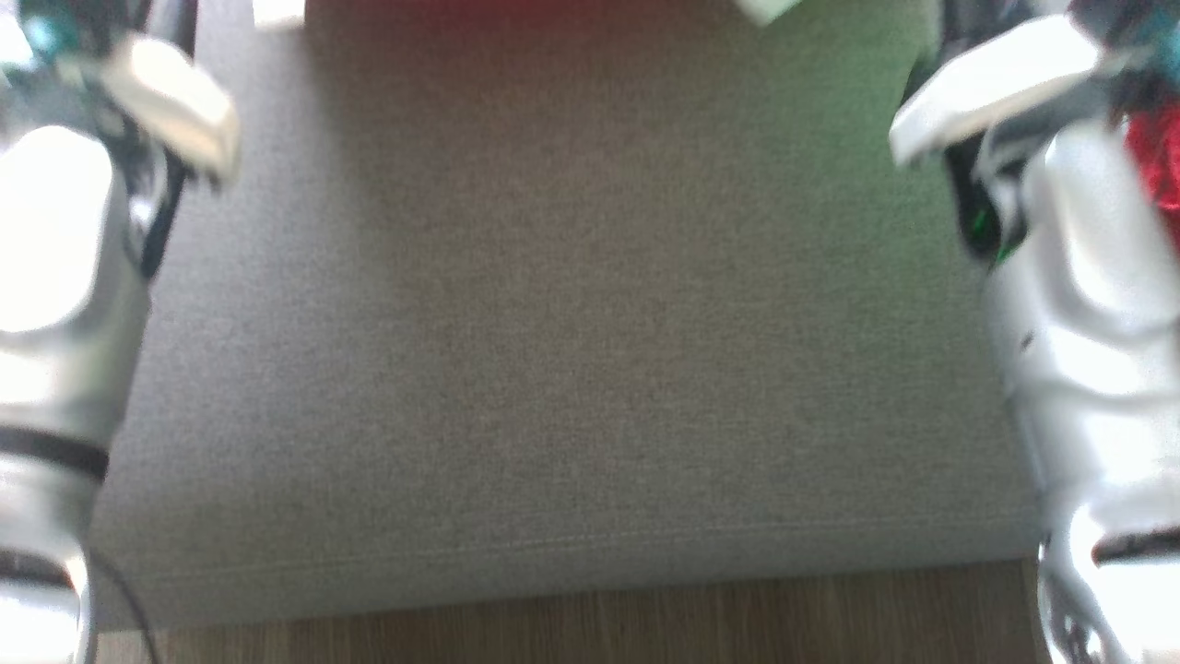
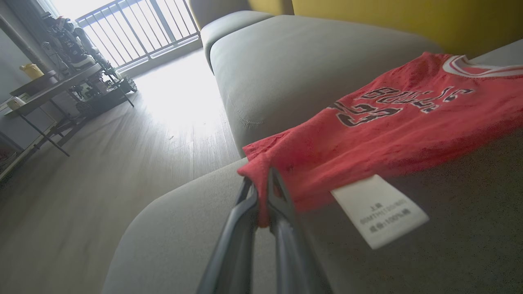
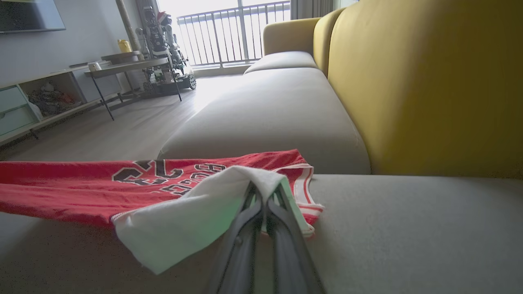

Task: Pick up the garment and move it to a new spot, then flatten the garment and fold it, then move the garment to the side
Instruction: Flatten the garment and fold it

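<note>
Head view: the grey seat cushion (image 1: 572, 350) spreads between two pale forearms (image 1: 55, 277), with wooden floor (image 1: 590, 618) at its near edge and a blurred strip of the red jersey (image 1: 553, 7) at its far edge.

Left wrist view: the left gripper (image 2: 261, 185) is clamped on a corner of the red jersey, which lies spread on the seat cushion; a white care label (image 2: 378, 210) sticks out beside the fingers.

Right wrist view: the right gripper (image 3: 264, 190) pinches a turned-up, white-lined edge of the jersey on the cushion, near the yellow backrest (image 3: 429, 81).

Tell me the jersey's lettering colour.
Black, edged white, on the red jersey; clearest in left wrist view.
</note>
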You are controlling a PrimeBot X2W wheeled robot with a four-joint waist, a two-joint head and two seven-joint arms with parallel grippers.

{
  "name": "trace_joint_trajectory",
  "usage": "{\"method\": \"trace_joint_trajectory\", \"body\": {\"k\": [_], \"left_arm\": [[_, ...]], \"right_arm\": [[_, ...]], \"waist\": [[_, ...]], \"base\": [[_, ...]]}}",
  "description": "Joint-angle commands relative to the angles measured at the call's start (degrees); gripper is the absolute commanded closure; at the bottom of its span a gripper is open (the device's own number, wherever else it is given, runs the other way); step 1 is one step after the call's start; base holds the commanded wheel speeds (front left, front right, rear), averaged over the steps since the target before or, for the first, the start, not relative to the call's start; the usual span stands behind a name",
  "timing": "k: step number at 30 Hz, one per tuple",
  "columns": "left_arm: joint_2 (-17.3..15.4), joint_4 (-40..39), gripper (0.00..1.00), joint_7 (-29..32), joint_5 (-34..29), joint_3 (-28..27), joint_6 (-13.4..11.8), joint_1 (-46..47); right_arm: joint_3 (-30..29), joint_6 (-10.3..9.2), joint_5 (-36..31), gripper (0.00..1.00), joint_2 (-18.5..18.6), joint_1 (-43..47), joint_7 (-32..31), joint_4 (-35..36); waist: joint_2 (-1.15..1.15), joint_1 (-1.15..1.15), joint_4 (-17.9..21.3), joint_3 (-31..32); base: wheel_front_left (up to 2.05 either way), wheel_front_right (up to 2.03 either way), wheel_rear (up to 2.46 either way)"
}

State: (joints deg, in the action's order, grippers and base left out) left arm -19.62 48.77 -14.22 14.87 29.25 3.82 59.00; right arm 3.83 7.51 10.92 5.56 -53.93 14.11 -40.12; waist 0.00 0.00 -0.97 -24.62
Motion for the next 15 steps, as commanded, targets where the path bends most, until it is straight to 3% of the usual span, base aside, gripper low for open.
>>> {"method": "trace_joint_trajectory", "body": {"k": [1, 10, 15], "left_arm": [[-3.60, -1.08, 1.00, -0.57, -0.60, -1.32, -0.84, 0.62], [-6.04, -1.75, 1.00, -0.76, -5.77, 4.74, -1.98, -11.83], [-5.91, -3.07, 1.00, -0.77, -7.26, 6.64, -3.27, -15.41]], "right_arm": [[1.32, -0.02, 1.27, 1.00, -0.55, 0.57, -0.19, 1.52], [7.33, -0.02, 10.05, 1.00, 3.74, 12.37, -6.14, -1.61], [7.01, -0.02, 13.26, 1.00, 5.64, 16.36, -9.24, -2.60]], "waist": [[0.00, 0.00, 0.36, 2.33], [0.00, 0.00, 1.26, 9.53], [0.00, 0.00, 1.26, 11.98]], "base": [[0.00, 0.00, 0.00], [0.00, 0.00, 0.00], [0.00, 0.00, 0.00]]}}
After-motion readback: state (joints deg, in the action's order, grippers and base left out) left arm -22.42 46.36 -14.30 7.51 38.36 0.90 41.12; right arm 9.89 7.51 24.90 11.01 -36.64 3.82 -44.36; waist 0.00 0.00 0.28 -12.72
